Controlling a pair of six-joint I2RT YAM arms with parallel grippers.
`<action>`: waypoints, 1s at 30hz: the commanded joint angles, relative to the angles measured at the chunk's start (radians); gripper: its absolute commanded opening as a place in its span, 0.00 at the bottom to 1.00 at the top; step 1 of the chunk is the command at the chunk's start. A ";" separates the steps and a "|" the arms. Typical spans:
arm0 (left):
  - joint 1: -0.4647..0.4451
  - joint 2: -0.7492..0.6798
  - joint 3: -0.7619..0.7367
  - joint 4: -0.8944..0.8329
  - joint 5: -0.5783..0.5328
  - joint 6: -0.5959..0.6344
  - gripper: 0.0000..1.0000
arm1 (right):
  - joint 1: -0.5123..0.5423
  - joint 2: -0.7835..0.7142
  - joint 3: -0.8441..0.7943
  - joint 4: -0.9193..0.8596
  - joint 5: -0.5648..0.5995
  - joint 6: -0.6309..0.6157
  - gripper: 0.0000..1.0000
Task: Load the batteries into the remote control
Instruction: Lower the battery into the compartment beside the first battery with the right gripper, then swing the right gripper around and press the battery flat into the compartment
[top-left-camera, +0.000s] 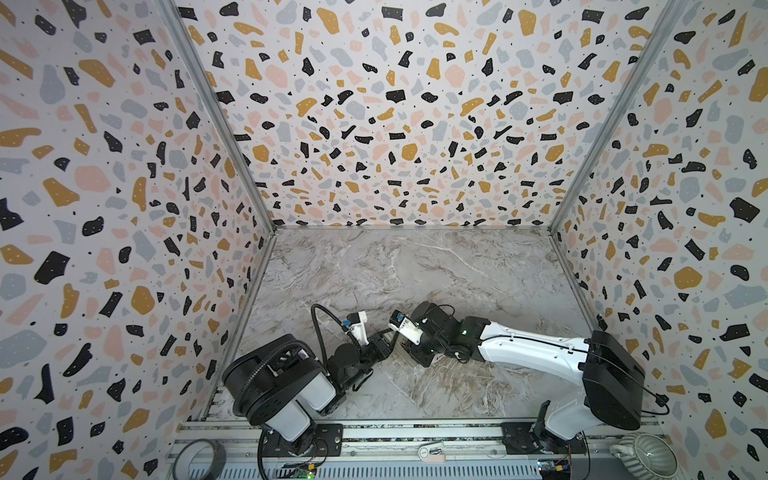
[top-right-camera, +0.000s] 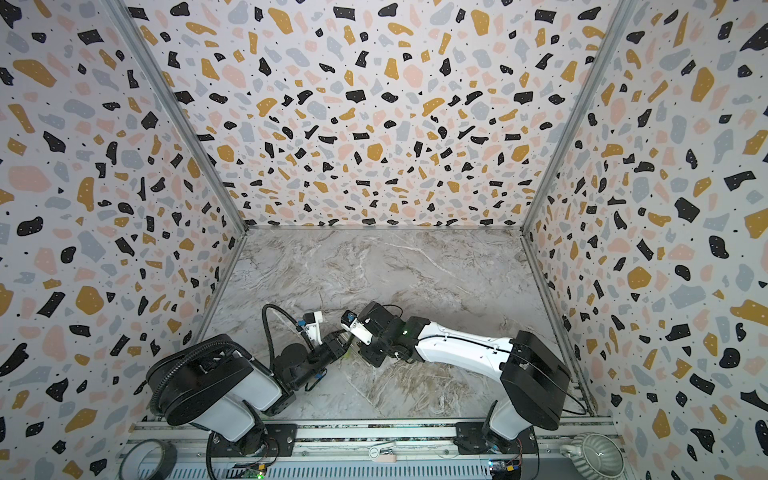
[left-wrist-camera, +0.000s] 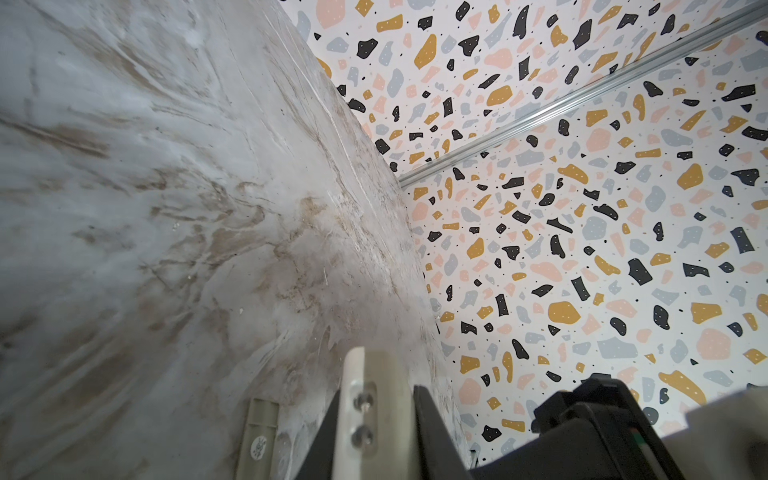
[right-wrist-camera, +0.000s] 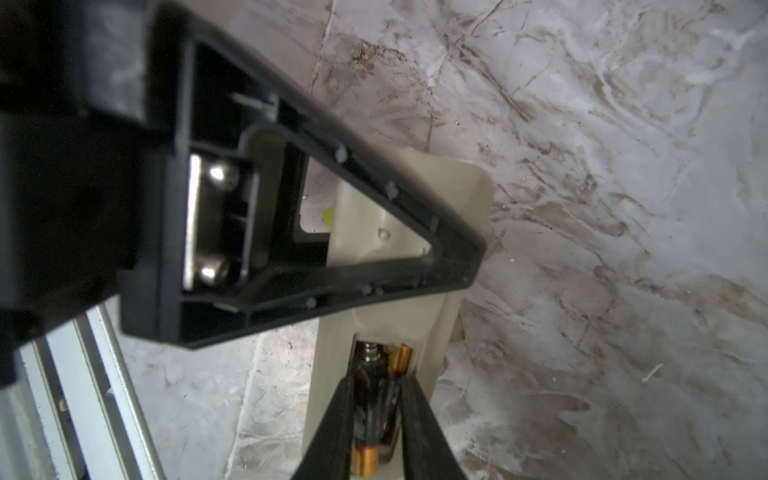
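Low, right gripper (right-wrist-camera: 376, 384) over remote control (right-wrist-camera: 455, 199)

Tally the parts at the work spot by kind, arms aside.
Remote: 1
Batteries: 2, both lying in its recess
Loose cover: 1
Total: 4
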 joint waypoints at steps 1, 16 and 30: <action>-0.013 -0.013 0.008 0.186 0.036 -0.014 0.00 | 0.005 -0.020 0.026 0.016 0.008 0.000 0.26; -0.012 0.012 0.049 0.163 0.123 -0.019 0.00 | 0.034 -0.210 0.000 0.020 -0.008 -0.051 0.49; 0.002 -0.144 0.090 -0.124 0.358 0.035 0.00 | 0.238 -0.459 -0.213 0.056 0.048 -0.263 0.51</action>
